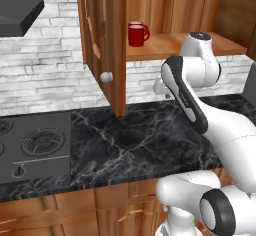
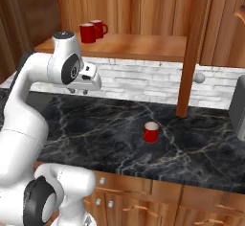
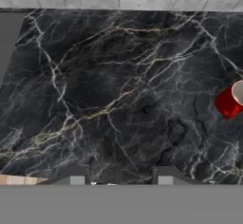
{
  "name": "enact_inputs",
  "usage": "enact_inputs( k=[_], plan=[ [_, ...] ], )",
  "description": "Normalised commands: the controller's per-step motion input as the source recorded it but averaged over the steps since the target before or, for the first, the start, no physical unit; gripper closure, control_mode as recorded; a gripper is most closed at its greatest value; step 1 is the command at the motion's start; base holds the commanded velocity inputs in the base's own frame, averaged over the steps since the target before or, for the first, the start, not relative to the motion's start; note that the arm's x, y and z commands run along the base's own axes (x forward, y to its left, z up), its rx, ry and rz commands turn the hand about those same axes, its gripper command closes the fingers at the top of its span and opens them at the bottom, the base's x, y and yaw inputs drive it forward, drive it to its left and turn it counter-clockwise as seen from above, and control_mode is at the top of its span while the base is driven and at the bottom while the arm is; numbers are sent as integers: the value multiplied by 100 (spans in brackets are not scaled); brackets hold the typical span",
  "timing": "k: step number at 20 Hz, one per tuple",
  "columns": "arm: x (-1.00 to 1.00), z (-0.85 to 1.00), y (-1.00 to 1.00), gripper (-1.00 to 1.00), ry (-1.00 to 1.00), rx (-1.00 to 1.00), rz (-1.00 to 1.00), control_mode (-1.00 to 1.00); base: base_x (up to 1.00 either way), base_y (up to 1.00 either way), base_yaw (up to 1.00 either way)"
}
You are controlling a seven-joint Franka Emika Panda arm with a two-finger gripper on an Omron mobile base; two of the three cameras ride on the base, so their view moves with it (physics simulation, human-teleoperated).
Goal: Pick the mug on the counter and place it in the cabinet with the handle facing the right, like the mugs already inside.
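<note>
I've got the arm raised high over the worktop (image 2: 95, 129), gripper (image 3: 121, 176) pointing down at bare black marble, nothing between the fingers (image 3: 76, 178). They stand parted, released, ready for a grasp.

The mug (image 2: 151, 131) I'm after sits upright on the worktop, alone, off to the right of my hand and near the open cabinet door (image 2: 189, 48). In the hand view it only peeks in at the right edge, so I judge the hand has to shift that way before descending. I can't make out which way its handle points from here.

Up in the cabinet (image 1: 175, 10) I count two red mugs (image 2: 93, 30) on the shelf (image 2: 134, 45), touching or nearly so, tucked at the left end, handles to the right; that's the pattern to copy. The door hangs open, silver knob (image 1: 106, 76) showing, which leaves the shelf reachable. One mug down, two up.
</note>
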Motion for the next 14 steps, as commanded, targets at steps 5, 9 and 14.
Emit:
enact_inputs(
  k=[5,9,14],
  plan=[
    [-37,-16,-18,-100,-9,2,-13,-100,0,0,0],
    [-15,-50,-35,-100,-12,0,-27,-100,0,0,0],
    [10,-66,-58,-100,-14,5,-27,-100,0,0,0]
  ],
)
